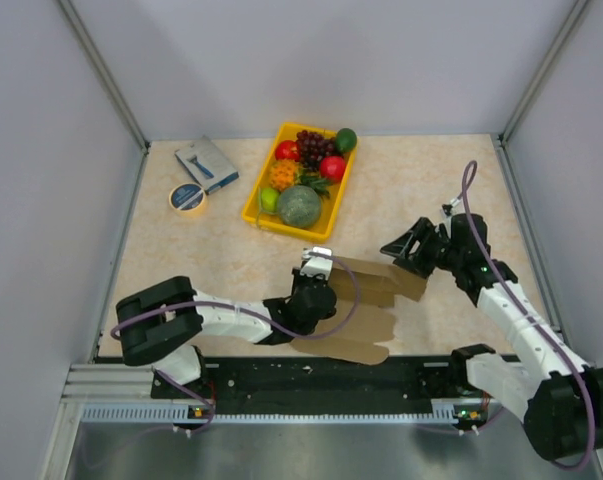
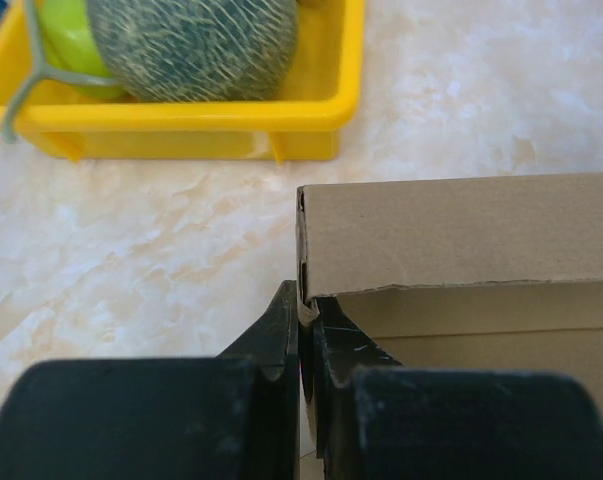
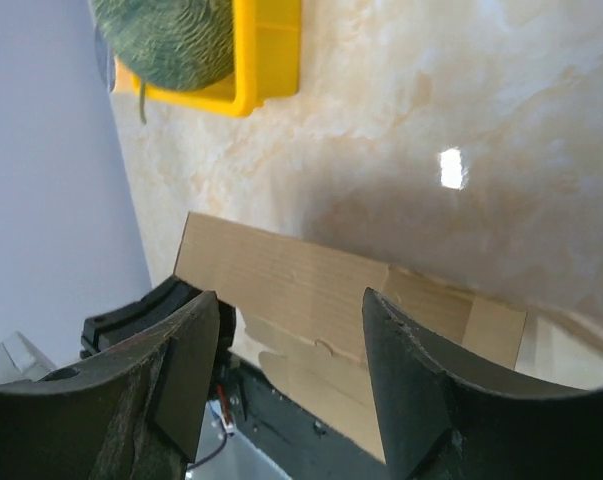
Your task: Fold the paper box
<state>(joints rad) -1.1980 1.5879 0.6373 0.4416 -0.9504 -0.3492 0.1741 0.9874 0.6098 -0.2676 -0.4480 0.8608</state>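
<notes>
Left gripper [image 2: 303,305] on creased paper box [image 2: 461,235]

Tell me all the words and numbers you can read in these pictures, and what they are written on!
No text here can be read.
On the small blue-grey box: a white label, its print too small to read.
On the tape roll: any marks are too small to tell.
On the paper box: plain brown, no words showing.
</notes>
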